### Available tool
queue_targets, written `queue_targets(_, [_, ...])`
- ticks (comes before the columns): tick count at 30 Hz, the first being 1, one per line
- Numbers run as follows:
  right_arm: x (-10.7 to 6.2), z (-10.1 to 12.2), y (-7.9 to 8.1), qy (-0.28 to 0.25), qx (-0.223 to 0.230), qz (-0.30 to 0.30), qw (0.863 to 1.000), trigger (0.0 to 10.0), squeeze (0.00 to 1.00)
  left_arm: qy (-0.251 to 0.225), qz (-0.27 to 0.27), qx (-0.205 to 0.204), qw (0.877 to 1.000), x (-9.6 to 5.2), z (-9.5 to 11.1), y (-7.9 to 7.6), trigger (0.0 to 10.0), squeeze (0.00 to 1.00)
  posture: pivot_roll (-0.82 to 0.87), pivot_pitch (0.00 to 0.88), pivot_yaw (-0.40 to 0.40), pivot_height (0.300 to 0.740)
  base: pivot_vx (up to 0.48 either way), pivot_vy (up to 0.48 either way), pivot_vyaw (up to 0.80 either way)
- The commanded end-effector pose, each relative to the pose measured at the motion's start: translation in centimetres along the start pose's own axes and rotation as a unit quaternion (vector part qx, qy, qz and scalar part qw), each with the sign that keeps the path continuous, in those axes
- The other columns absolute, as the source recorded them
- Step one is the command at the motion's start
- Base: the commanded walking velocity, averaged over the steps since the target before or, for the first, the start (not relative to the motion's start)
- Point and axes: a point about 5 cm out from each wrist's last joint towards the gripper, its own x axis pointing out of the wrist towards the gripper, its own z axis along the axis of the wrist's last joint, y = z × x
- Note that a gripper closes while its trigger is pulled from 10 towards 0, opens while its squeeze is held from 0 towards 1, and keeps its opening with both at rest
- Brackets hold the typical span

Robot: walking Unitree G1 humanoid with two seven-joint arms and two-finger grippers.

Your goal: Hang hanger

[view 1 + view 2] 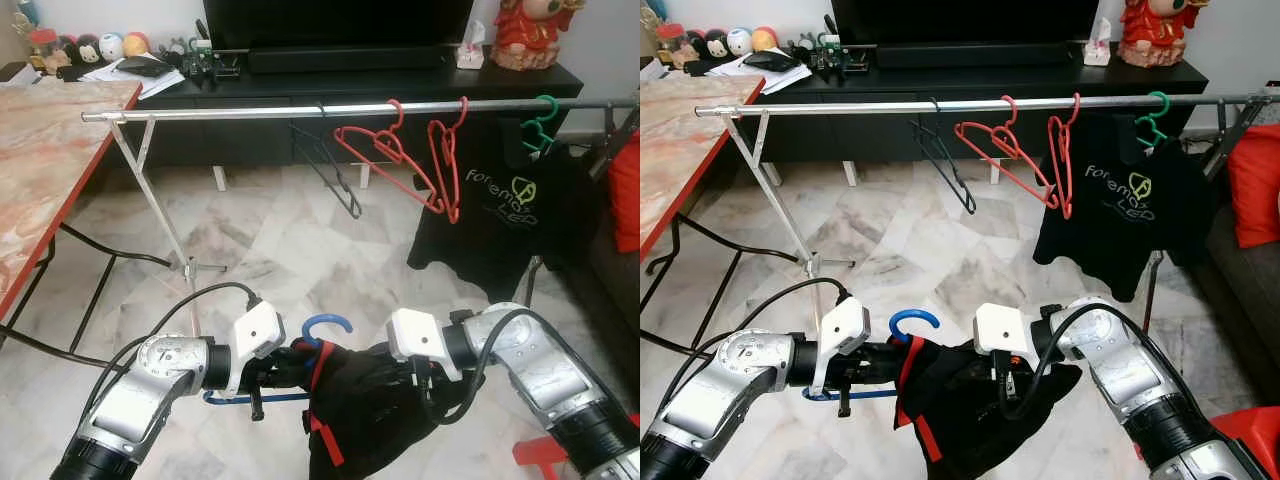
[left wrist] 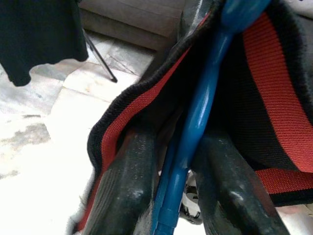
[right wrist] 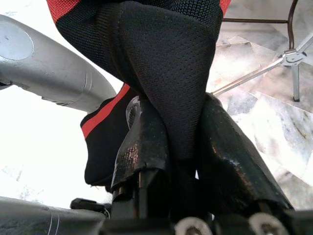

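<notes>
A blue hanger (image 1: 325, 327) carries a black garment with red trim (image 1: 365, 410), held low in front of me between both arms. My left gripper (image 1: 285, 368) is shut on the blue hanger's neck; the garment's collar drapes over its fingers (image 2: 124, 181). My right gripper (image 1: 400, 372) is shut on a fold of the black garment (image 3: 168, 73). The silver clothes rail (image 1: 300, 110) runs across the room well above and beyond both grippers.
On the rail hang a black wire hanger (image 1: 335, 170), two red hangers (image 1: 400, 150) and a green hanger with a black T-shirt (image 1: 510, 210). A marble-topped table (image 1: 50, 170) stands left, a TV cabinet (image 1: 380, 85) behind, a sofa with a red cushion (image 1: 626, 190) right.
</notes>
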Motion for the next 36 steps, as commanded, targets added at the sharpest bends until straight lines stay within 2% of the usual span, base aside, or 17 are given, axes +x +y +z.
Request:
queue_targets(1, [1.5, 0.2, 1.3, 0.003, -0.02, 0.053, 0.998, 0.0, 0.0, -0.024, 0.046, 0.035, 0.998, -1.3, 1.8, 1.6, 10.0, 1.0, -0.06, 0.088, 0.024, 0.74, 0.0, 0.0, 0.0])
queue_targets(8, [1.4, -0.1, 1.3, 0.008, -0.016, 0.047, 0.999, 0.0, 0.0, -0.02, 0.034, 0.026, 0.999, -1.8, 1.7, 1.5, 10.0, 1.0, -0.06, 0.088, 0.026, 0.74, 0.0, 0.0, 0.0])
queue_targets(16, [1.0, -0.5, 1.4, 0.014, -0.012, 0.045, 0.999, 0.0, 0.0, 0.008, 0.003, 0.023, 1.0, -3.3, 1.3, 1.3, 10.0, 1.0, -0.06, 0.087, 0.03, 0.74, 0.0, 0.0, 0.0])
queue_targets(24, [0.9, -0.6, 1.5, 0.012, -0.009, 0.044, 0.999, 0.0, 0.0, 0.019, 0.016, 0.024, 0.999, -4.7, 1.3, 2.1, 10.0, 1.0, -0.06, 0.087, 0.03, 0.74, 0.0, 0.0, 0.0])
queue_targets(36, [0.6, -1.1, 1.2, 0.022, -0.002, 0.023, 1.0, 0.0, 0.0, 0.027, 0.023, 0.024, 0.999, -5.2, 1.1, 2.2, 10.0, 1.0, -0.06, 0.091, 0.03, 0.74, 0.0, 0.0, 0.0])
